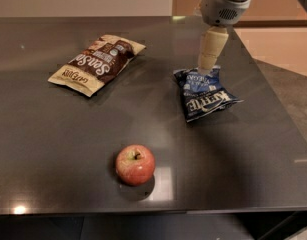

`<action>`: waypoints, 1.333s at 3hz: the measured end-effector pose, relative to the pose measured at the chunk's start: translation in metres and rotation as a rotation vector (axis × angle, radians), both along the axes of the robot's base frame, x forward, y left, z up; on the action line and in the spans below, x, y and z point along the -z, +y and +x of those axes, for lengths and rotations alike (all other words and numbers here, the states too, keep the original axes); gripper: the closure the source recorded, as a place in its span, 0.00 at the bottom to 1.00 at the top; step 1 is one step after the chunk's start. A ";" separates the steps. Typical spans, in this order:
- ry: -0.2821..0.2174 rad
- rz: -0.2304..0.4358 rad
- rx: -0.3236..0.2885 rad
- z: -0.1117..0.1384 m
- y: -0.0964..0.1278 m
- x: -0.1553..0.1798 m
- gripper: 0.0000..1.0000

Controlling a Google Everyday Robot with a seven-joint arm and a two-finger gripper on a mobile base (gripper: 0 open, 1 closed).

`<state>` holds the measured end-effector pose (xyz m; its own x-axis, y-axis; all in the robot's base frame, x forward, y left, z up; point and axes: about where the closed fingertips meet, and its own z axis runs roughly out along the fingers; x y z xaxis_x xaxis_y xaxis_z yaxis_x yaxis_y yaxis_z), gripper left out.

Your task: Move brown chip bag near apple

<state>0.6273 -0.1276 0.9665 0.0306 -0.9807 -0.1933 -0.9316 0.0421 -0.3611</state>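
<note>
The brown chip bag [97, 64] lies flat at the left rear of the dark table, with a dark brown centre, white lettering and cream-tan ends. The red apple [135, 164] with a yellowish stem patch sits near the table's front edge, well apart from the bag. My gripper [209, 59] hangs from the arm at the upper right, over the far end of the dark-blue chip bag [204, 92], to the right of the brown bag. It holds nothing that I can see.
The dark-blue crinkled chip bag lies right of centre. The dark table [53, 134] ends at the front and at the right edge [278, 114], with floor beyond.
</note>
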 end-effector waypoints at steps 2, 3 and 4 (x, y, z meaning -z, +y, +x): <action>0.042 0.085 -0.035 0.058 0.062 0.021 0.00; 0.082 0.173 -0.014 0.074 0.090 0.034 0.00; 0.123 0.269 0.032 0.083 0.111 0.042 0.00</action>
<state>0.7098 -0.0162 0.9242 -0.0394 -0.8938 -0.4467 -0.9643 0.1513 -0.2175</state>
